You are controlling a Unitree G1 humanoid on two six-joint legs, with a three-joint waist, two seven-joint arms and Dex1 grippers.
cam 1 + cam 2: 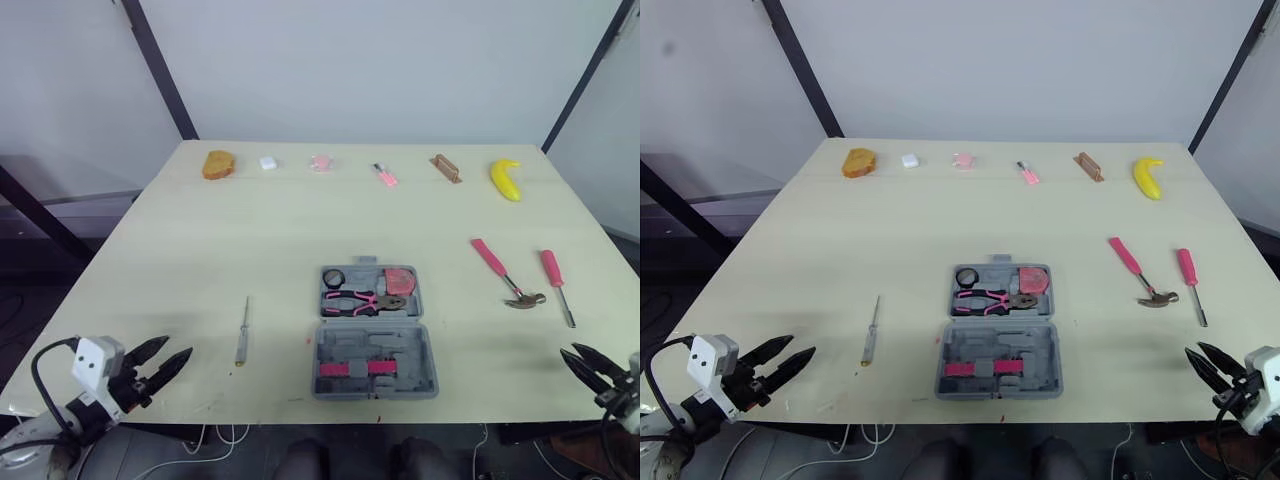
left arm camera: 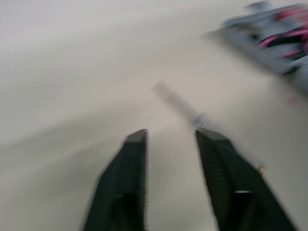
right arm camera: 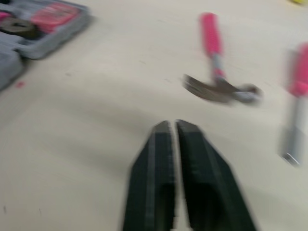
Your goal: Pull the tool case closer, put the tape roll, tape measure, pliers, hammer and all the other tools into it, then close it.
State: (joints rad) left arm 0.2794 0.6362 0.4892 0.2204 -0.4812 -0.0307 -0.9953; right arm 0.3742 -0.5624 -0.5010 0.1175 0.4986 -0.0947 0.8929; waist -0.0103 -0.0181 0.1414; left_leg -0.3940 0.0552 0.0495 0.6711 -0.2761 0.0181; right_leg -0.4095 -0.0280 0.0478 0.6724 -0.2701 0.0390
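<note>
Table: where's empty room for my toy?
Bare: the wide strip between the back row with the banana and the tool case, and left of the thin screwdriver. Crowded: the right side, by the hammer and pink screwdriver.

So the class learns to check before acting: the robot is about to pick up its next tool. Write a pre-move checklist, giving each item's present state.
1. tool case lid open: ok.
2. pliers inside the case: ok.
3. hammer packed: not ok, it lies on the table right of the case.
4. pink screwdriver packed: not ok, it lies beside the hammer.
5. left gripper open and empty: ok.
6. right gripper open for grasping: not ok, shut and empty.
</note>
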